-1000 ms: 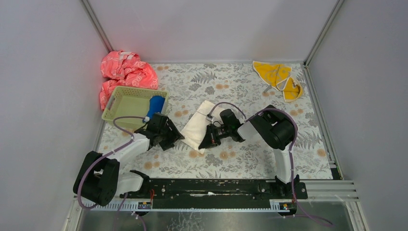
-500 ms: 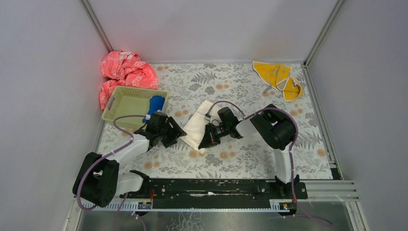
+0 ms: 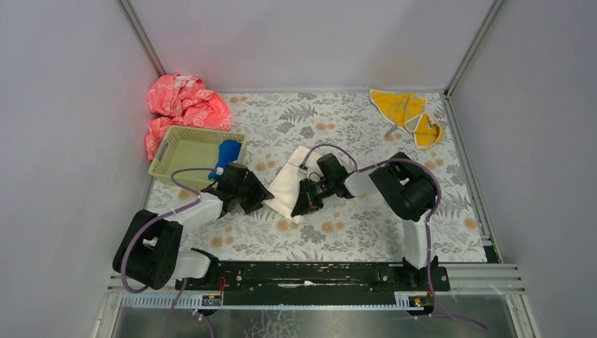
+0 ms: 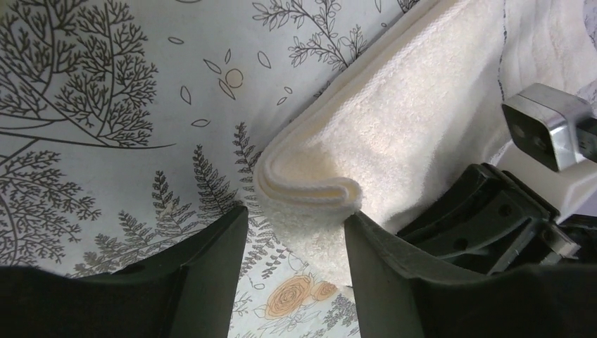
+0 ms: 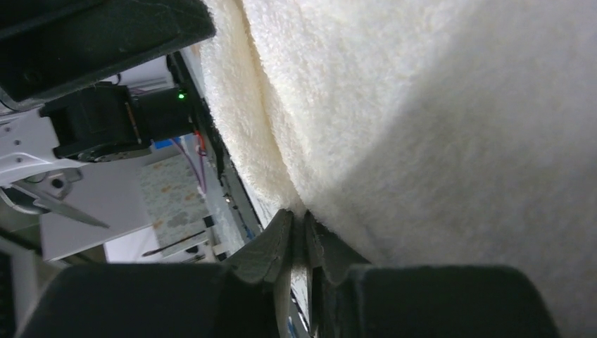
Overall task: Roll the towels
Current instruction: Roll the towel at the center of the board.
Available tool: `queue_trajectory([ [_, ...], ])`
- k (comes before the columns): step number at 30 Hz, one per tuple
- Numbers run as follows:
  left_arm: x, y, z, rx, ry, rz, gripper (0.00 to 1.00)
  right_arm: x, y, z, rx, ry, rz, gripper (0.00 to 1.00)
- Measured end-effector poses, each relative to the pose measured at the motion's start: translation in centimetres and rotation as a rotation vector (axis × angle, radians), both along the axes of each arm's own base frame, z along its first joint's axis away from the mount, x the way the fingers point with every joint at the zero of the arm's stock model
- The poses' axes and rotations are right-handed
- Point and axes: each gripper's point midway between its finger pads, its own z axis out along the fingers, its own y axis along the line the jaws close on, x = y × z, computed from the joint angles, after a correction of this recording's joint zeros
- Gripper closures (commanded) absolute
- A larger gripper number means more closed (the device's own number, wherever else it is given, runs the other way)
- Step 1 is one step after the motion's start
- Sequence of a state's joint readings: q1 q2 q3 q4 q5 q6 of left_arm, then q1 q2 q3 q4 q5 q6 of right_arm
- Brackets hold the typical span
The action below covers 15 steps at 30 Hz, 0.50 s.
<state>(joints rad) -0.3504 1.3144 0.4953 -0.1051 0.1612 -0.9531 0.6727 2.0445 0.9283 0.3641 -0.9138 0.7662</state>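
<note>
Cream-white terry is what both arms attend to. From the top camera, the cream towel (image 3: 287, 182) lies slantwise near the middle of the floral worktop (image 3: 352, 120), partly folded. The left gripper (image 3: 260, 198) sits at its near-left corner and the right gripper (image 3: 298, 206) at its near edge, just beside the other. The blue towel (image 3: 227, 153) lies rolled in the right end of the pale green basket (image 3: 166, 144) by the left edge. The yellow towel (image 3: 408, 113) lies crumpled in the far right corner, well apart from both arms, and a pink patterned cloth (image 3: 184, 105) is bunched in the far left corner

From the left wrist, the left gripper (image 4: 296, 215) stands moderately open, its fingers (image 4: 204, 271) either side of the doubled-over corner of the cream towel (image 4: 429, 113), not clamped on it. The right gripper's black body (image 4: 486, 218) presses in from the right

From the right wrist, the right gripper (image 5: 298, 224) is narrow, only a slit between its fingertips (image 5: 274, 243). The cream towel (image 5: 436, 141) fills the view above, and its folded edge comes down to the tips; I cannot tell whether cloth is pinched in the slit
</note>
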Motion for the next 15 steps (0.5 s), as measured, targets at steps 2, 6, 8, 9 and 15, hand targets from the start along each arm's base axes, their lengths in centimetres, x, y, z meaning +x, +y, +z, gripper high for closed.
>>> queue_trajectory([
  [2, 0.2, 0.0, -0.1, 0.001, -0.002, 0.001, 0.55, 0.3, -0.2, 0.1, -0.027, -0.032, -0.001, 0.78],
  [6, 0.6, -0.1, -0.5, 0.002, -0.005, 0.002, 0.65, 1.1, -1.1, 0.7, -0.100, -0.125, -0.007, 0.64],
  [8, 0.6, -0.1, -0.7, 0.004, -0.003, 0.003, 0.67, 1.5, -1.6, 1.5, -0.145, -0.199, -0.008, 0.58],
  [9, 0.7, -0.1, -0.7, 0.005, -0.004, 0.003, 0.67, 1.8, -1.8, 1.9, -0.161, -0.232, -0.008, 0.56],
  [15, 1.0, -0.3, -0.8, 0.003, -0.005, 0.002, 0.67, 2.2, -1.4, 5.9, -0.255, -0.578, 0.063, 0.53],
])
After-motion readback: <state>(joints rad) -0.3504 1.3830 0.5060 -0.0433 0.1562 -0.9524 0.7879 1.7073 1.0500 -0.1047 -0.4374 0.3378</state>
